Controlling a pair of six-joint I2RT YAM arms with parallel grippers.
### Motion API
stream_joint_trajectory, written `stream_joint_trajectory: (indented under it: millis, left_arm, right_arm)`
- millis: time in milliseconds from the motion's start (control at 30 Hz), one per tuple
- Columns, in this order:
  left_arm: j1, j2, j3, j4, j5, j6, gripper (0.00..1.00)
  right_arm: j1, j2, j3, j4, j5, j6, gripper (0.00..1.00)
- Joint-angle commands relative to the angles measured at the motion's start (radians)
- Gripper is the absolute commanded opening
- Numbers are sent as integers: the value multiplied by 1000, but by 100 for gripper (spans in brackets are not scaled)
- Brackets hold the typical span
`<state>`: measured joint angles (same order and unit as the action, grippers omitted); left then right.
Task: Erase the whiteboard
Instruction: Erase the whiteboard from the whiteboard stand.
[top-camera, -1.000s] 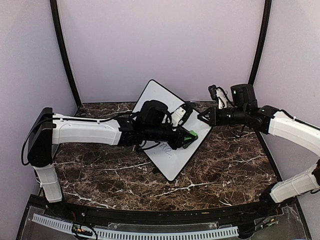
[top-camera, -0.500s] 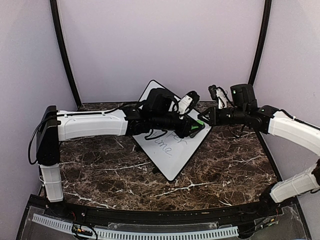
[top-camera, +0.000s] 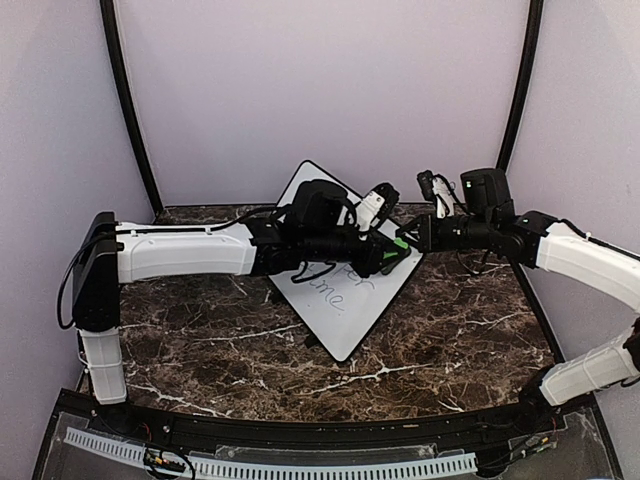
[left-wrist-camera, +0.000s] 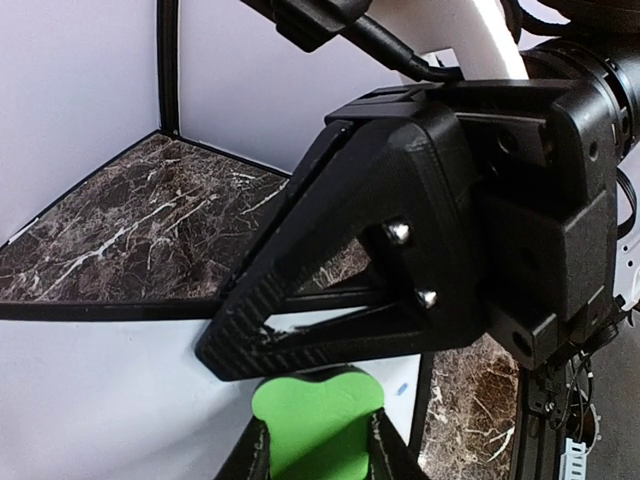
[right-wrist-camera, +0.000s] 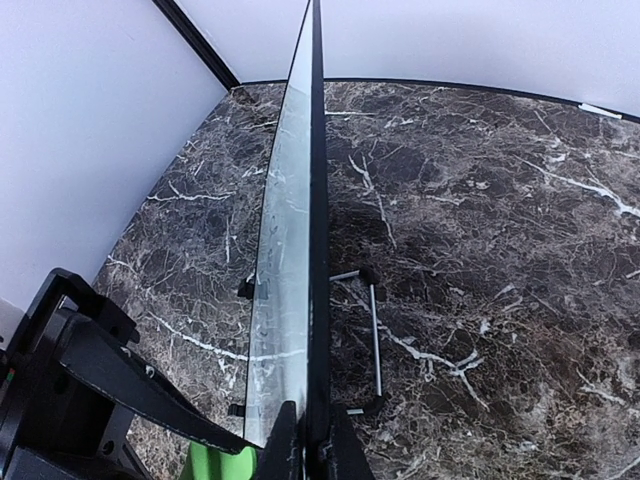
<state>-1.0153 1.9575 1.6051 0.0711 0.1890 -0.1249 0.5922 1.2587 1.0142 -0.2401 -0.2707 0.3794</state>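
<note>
Whiteboard (top-camera: 348, 312) is propped up toward the back middle of the dark marble bench (top-camera: 200, 340), turned corner-on to us like a diamond, with dark handwriting showing on its face. We are seeing the right claw (top-camera: 412, 240) clamping closed on the board's right corner; in the right wrist view the thin black edge is running up from between its fingers. The left claw (top-camera: 393, 252) is gripping tight on a green eraser (left-wrist-camera: 315, 400), holding it over the board just beside the right claw. We cannot tell whether the eraser is touching the surface.
</note>
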Motion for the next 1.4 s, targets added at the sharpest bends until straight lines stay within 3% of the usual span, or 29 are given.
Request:
stream_joint_trajectory:
  millis: [0, 333, 700, 967, 1367]
  left_arm:
    - [-26, 66, -98, -44, -31, 20, 3]
    - [-53, 55, -97, -42, -8, 38, 3]
    - [-55, -39, -285, 54, 23, 93, 3]
    - [-54, 6, -215, 92, -166, 100, 3]
    - [-52, -86, -322, 272, -343, 148, 1]
  right_arm:
    - [101, 19, -25, -25, -211, -100, 0]
    - [101, -2, -28, -39, -201, -102, 0]
    - [101, 10, -28, -26, -209, -100, 0]
    - [101, 5, -26, -33, -210, -96, 0]
    - [101, 12, -16, -33, -213, -79, 0]
